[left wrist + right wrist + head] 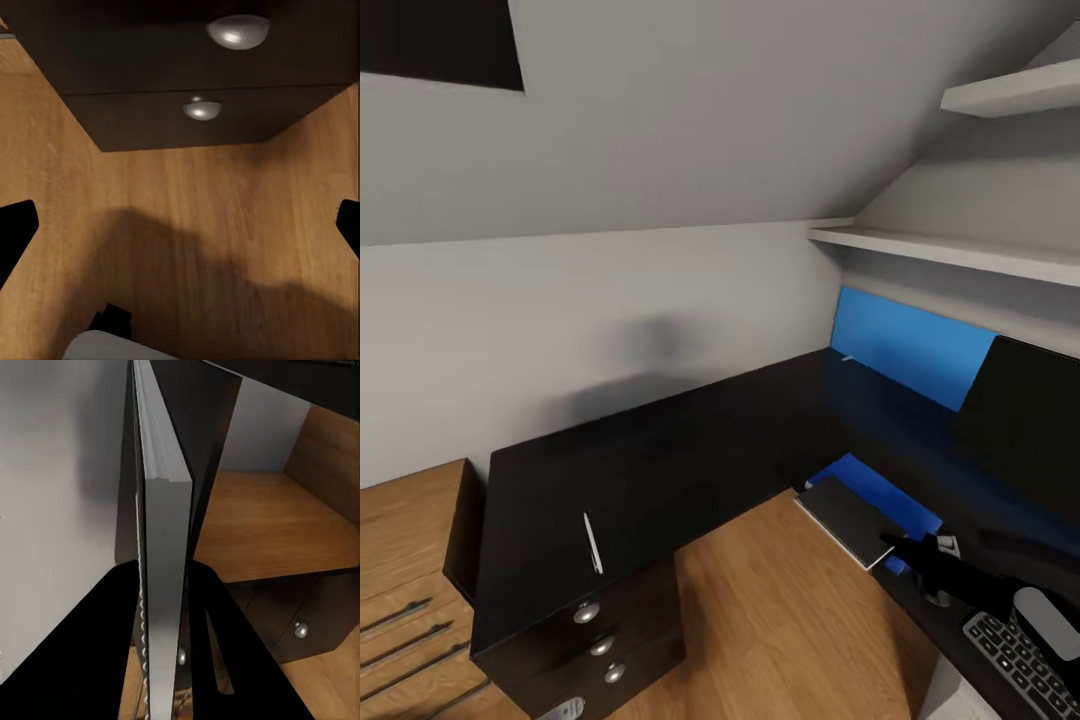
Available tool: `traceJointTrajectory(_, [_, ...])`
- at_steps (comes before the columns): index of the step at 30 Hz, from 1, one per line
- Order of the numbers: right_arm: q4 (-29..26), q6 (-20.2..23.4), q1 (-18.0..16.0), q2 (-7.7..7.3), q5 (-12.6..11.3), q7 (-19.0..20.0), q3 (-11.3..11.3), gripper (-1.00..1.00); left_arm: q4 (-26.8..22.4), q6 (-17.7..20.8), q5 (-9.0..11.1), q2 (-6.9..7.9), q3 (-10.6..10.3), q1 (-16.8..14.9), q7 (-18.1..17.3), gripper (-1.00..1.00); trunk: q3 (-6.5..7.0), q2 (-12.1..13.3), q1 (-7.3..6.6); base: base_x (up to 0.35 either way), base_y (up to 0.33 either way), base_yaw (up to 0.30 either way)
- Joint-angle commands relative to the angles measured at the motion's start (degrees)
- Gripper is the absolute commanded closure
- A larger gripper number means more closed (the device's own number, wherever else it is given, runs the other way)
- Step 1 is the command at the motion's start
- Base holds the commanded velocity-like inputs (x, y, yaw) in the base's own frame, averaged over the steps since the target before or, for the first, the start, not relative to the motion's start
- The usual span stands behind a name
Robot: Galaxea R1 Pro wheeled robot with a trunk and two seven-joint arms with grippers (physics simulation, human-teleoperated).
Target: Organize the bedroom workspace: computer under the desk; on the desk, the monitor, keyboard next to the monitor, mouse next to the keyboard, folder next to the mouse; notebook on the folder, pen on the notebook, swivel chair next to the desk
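The desk (pixel 660 460) is a glossy black L with a drawer unit (pixel 605 645). A thin white pen (pixel 592 543) lies on its left wing. On the right wing the blue folder (pixel 860 472) lies flat. The grey notebook (pixel 848 520) hovers over it, jutting past the desk edge, with my right gripper (pixel 912 552) shut on its near corner. In the right wrist view the notebook (pixel 161 547) stands edge-on between the black fingers (pixel 82 660). The monitor (pixel 1025 420), keyboard (pixel 1020 665) and mouse (pixel 1047 622) sit further right. My left gripper (pixel 180 232) is open above the floor, facing the drawer knobs (pixel 202 110).
A light wooden cabinet (pixel 405 560) stands left of the desk. White shelves (pixel 950 250) hang above the right wing, with a blue panel (pixel 910 345) on the wall beneath them. Wooden floor (pixel 780 620) fills the desk's inner corner.
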Motion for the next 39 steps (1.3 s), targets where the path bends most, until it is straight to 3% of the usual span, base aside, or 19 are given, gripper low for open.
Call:
traceJointTrajectory(1, [0.1, 0.2, -0.1, -0.07, -0.5, 0.2, 0.2, 1.0, -0.1, -0.1, 0.6, -0.03, 0.1, 0.0, 0.1, -1.0, -0.07, -0.1, 0.01, 0.024, -0.068, -0.043])
traceJointTrajectory(21, [1.1, -0.3, 0.0, -0.08, -0.2, 0.3, 0.2, 1.0, -0.1, -0.1, 0.6, -0.01, 0.1, 0.0, 0.1, -1.0, -0.08, -0.1, 0.01, 0.062, -0.044, -0.005])
traceJointTrajectory(30, [1.1, -0.5, 0.0, -0.07, -0.3, 0.3, 0.2, 1.0, -0.1, -0.1, 0.6, -0.02, 0.1, 0.0, 0.1, -1.0, -0.08, -0.1, 0.01, 0.001, -0.17, 0.0])
traceJointTrajectory(39, [1.1, -4.4, 0.0, 0.02, -0.2, -1.7, 0.3, 1.0, -0.1, -0.1, 0.6, -0.02, 0.1, 0.0, 0.1, -1.0, -0.08, -0.1, 0.01, 0.0, -0.022, 0.0])
